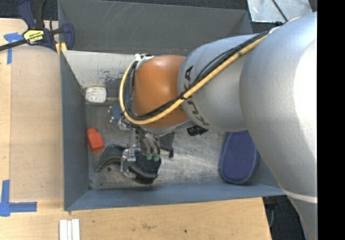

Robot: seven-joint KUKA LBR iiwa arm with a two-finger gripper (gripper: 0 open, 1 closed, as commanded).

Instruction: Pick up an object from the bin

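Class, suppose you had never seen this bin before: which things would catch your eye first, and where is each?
The grey arm with its orange wrist cover dominates, reaching from the right over the middle of the bin, its gripper low near the front wall. Next come the red block at the floor's left and the blue oval pad in the front right corner.

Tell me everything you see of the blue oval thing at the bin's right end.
The blue oval thing is dark blue, flat and padlike, with a finely textured, fabric-looking face and a smoother rim. It lies on the bin's floor by the near right corner, apart from the other loose things. The arm overhead hides its upper right edge.
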